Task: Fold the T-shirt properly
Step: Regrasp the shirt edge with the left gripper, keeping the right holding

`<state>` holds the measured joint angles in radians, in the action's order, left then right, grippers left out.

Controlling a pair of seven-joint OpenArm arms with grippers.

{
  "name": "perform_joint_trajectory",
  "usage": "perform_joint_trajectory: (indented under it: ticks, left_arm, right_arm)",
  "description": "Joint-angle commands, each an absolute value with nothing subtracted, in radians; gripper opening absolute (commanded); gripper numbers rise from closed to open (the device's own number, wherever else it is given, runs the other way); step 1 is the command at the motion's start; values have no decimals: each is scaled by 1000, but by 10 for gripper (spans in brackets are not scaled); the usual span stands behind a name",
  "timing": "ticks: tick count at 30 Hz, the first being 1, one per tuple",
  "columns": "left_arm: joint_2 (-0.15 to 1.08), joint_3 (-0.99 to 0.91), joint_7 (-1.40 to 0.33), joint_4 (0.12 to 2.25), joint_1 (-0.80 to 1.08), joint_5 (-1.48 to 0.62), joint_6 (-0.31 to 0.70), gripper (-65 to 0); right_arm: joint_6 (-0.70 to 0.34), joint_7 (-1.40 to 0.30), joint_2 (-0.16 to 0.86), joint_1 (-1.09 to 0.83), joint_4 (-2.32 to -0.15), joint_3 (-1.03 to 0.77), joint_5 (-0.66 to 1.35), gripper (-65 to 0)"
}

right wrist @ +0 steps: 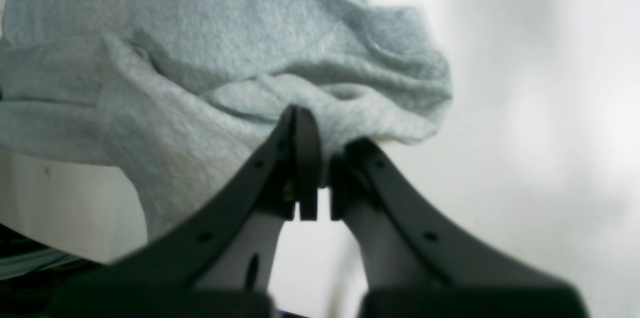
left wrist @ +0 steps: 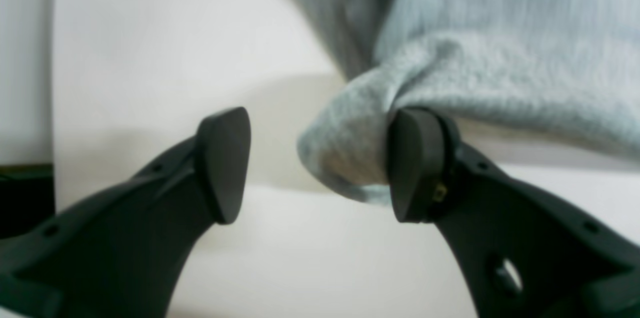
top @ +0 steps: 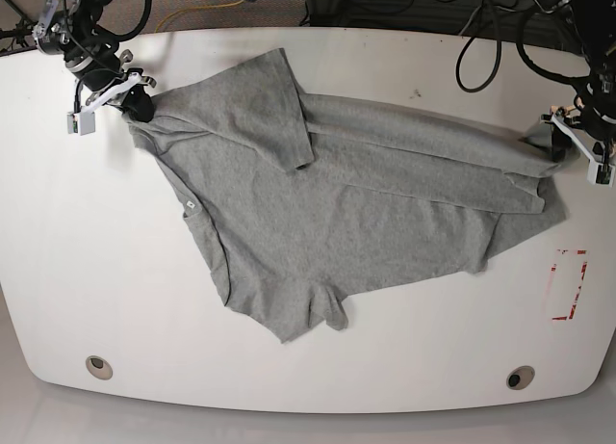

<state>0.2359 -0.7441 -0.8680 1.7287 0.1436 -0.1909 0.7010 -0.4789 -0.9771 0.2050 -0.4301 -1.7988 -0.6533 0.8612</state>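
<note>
**Grey T-shirt spread across white table, one corner pinched, the other let go**

White table (top: 58, 271), rounded at the corners, filling most of the base view. Two small round ports near the front edge; red-marked rectangle (top: 568, 285) near the base view's right side. Tangle of black cables (top: 481, 20) beyond the far edge.

T-shirt (top: 356, 203), heather grey, lying flat but wrinkled across the middle of the table, stretched from far left to far right in the base view. One sleeve folded over onto the body; small white tag (top: 190, 207) showing near the neck.

Right gripper (right wrist: 314, 157), at the base view's far left corner: jaws pressed together, pinching a bunched fold of the shirt's edge.

Left gripper (left wrist: 315, 165), at the base view's right edge: jaws spread wide, a rolled lump of grey cloth resting against one fingertip (left wrist: 412, 165), the other clear of it.
</note>
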Motion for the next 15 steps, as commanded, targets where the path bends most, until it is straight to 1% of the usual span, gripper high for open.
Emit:
perform_joint_trajectory:
  ticks: [1, 6, 9, 15]
  left_arm:
    - [251, -750, -909, 1705, 88, -205, 698, -258]
    - [259, -753, -995, 1676, 38, -334, 698, -258]
    - [314, -750, -1053, 1684, 42, -460, 698, -258]
    - [386, -756, -1173, 1676, 39, -702, 698, -258]
  right_arm:
    - [-486, -961, 217, -427, -1816, -659, 874, -650]
    - [-484, -961, 217, -427, -1816, -659, 874, -650]
    - [-484, -961, 217, -427, -1816, -659, 874, -650]
    - [-484, -961, 189, -410, -1816, -659, 874, -650]
